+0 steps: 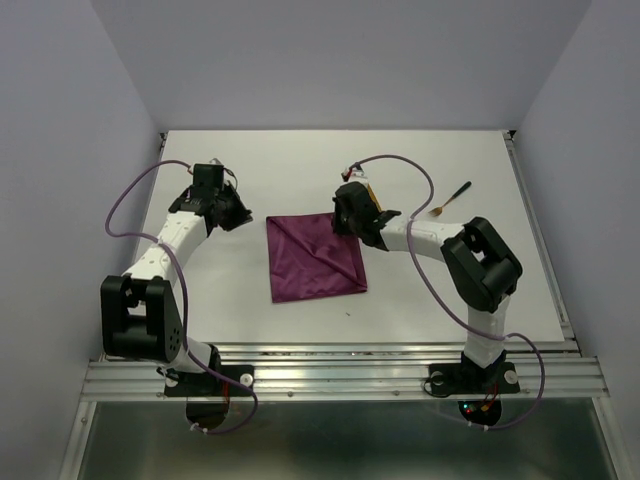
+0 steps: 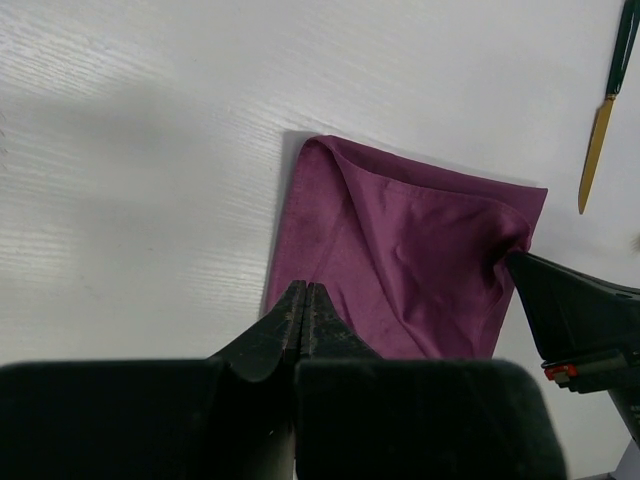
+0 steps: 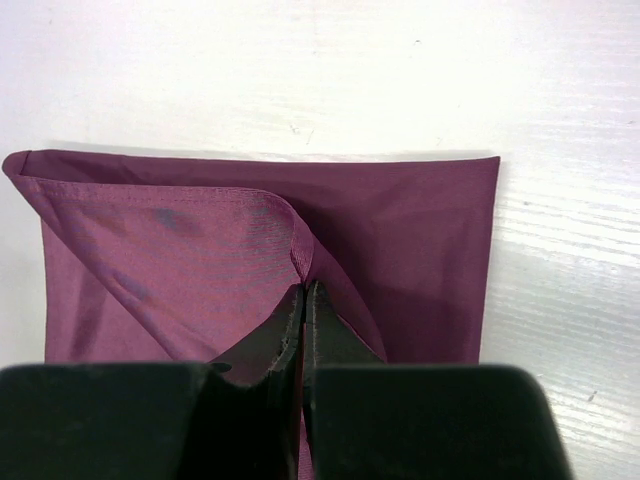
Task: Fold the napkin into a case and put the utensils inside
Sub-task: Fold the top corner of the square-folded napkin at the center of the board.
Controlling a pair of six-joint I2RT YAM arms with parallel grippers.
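The magenta-purple napkin (image 1: pixel 315 258) lies flat in the middle of the table, with one layer folded over along a diagonal crease. My right gripper (image 1: pixel 352 232) is at its far right corner, shut on a puckered fold of the cloth (image 3: pixel 300 250); its tips (image 3: pixel 305 292) pinch the fabric. My left gripper (image 1: pixel 243 218) hovers just off the napkin's far left corner, shut with nothing in it (image 2: pixel 305 290). Two utensils (image 1: pixel 450 198), with dark handles and gold ends, lie to the right of the napkin, and the nearer one also shows in the left wrist view (image 2: pixel 603 115).
The white table (image 1: pixel 200 290) is walled on the left, back and right. A metal rail (image 1: pixel 330 375) runs along its near edge, where both arm bases stand. The right arm's elbow (image 1: pixel 480 262) rises between the napkin and the right wall.
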